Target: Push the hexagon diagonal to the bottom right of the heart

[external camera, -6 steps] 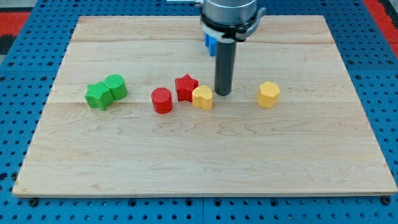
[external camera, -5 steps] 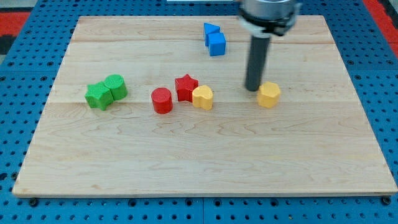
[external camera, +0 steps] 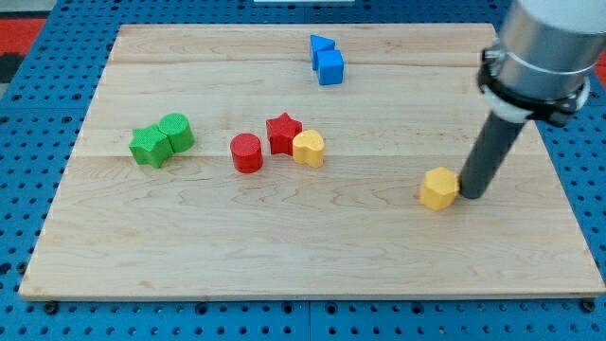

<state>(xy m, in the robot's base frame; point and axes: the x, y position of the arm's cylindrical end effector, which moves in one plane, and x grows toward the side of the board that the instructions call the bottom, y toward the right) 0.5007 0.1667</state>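
**Hexagon parked right and near of heart**

Our tip [external camera: 471, 195], a bare rod with nothing to open or close, sits just right of the yellow hexagon [external camera: 438, 188], touching or almost. Hexagon lies well right of and nearer than the yellow heart [external camera: 308, 148], which touches the red star [external camera: 283, 133]. We judge placement roughly done; next, perhaps nudge it leftward, closer to the heart.

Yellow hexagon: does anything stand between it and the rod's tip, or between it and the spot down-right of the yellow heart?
No. My tip sits against the yellow hexagon's right side; no block lies between it and the yellow heart.
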